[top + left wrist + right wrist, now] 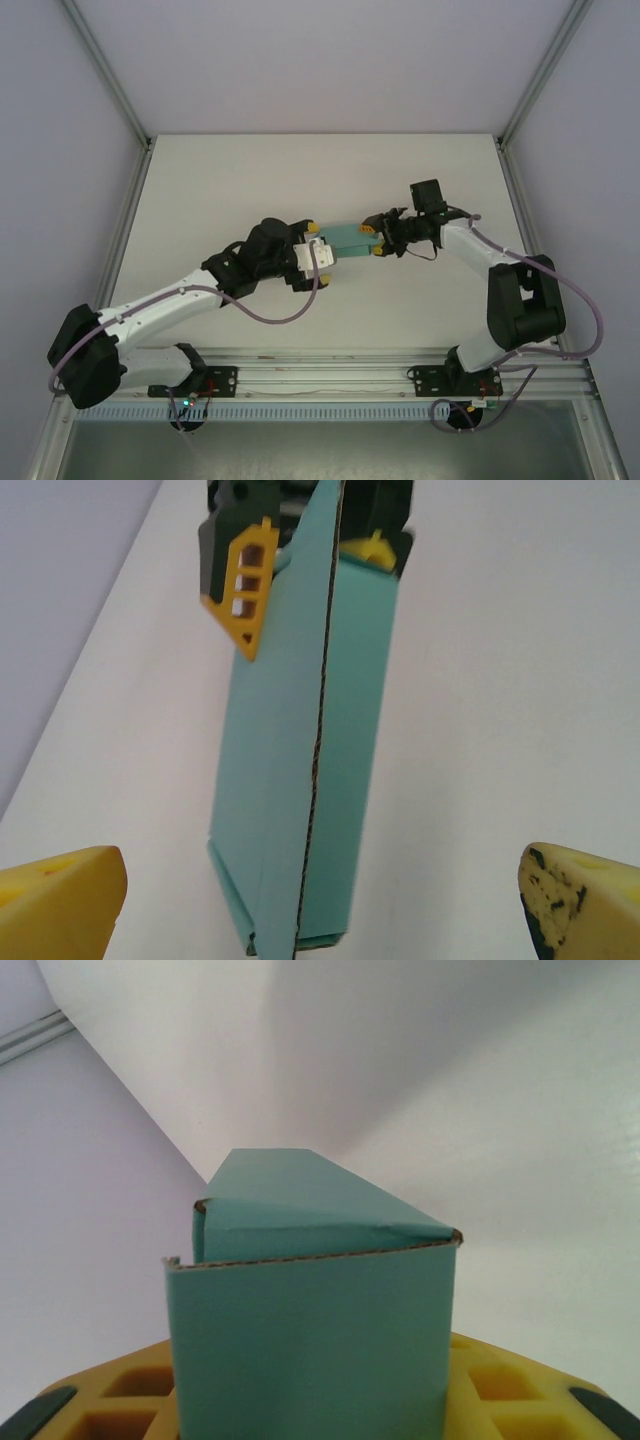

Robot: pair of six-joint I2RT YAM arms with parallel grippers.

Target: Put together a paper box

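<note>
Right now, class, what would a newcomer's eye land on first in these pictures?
The teal paper box stands out, poised over the middle of the table between the two arms. The right pincer clamps one end of it, while the left pincer stands wide open, its yellow fingers either side of the other end.

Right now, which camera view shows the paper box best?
Left wrist view: the paper box shows most of its length, the right end effector gripping its far end. The top view shows it small; the right wrist view, one end.
</note>
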